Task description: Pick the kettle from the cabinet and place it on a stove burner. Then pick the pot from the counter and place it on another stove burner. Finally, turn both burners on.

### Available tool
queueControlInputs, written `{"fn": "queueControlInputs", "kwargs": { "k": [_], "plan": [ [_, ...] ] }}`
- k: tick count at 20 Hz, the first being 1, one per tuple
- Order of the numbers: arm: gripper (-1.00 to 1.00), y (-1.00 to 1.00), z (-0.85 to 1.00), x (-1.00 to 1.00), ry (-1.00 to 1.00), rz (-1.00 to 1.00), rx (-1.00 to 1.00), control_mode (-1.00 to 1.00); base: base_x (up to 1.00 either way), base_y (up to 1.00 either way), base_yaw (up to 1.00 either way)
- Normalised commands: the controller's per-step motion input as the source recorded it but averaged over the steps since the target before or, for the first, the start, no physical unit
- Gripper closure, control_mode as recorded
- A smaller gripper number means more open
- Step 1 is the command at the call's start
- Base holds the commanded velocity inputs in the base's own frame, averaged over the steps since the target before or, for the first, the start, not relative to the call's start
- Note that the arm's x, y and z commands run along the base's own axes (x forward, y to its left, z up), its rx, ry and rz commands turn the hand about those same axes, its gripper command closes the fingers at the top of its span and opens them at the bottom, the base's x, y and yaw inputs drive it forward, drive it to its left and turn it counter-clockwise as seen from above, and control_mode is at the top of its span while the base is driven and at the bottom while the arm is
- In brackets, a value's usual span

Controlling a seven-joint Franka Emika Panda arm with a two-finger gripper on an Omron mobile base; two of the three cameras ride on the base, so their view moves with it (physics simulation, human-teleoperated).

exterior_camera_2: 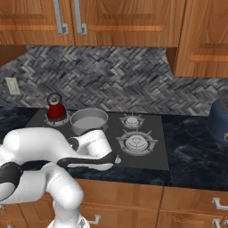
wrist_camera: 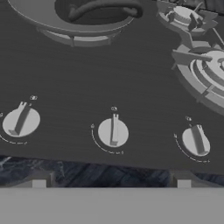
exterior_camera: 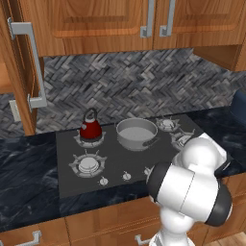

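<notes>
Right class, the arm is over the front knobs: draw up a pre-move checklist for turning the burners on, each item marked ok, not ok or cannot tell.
1. Kettle stands on a rear burner: ok.
2. Pot stands on another burner of the cooktop: ok.
3. Gripper points at the row of knobs, with the middle knob nearest its centre line: ok.
4. Jaws open wide enough to take a knob: ok.
5. Middle knob belongs to the kettle's or the pot's burner: cannot tell.
6. Burners already lit: cannot tell; no flame shows.
</notes>
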Motion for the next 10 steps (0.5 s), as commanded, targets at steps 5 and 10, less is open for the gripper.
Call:
{"fn": "queueControlInputs", "kwargs": {
  "k": [5,10],
  "plan": [
    [-1.0,0.33,1.0,0.0,0.33,0.2,0.34,-1.0,0.0,0.0,0.0],
    [-1.0,0.31,1.0,0.0,0.32,0.19,0.34,-1.0,0.0,0.0,0.0]
  ]
}}
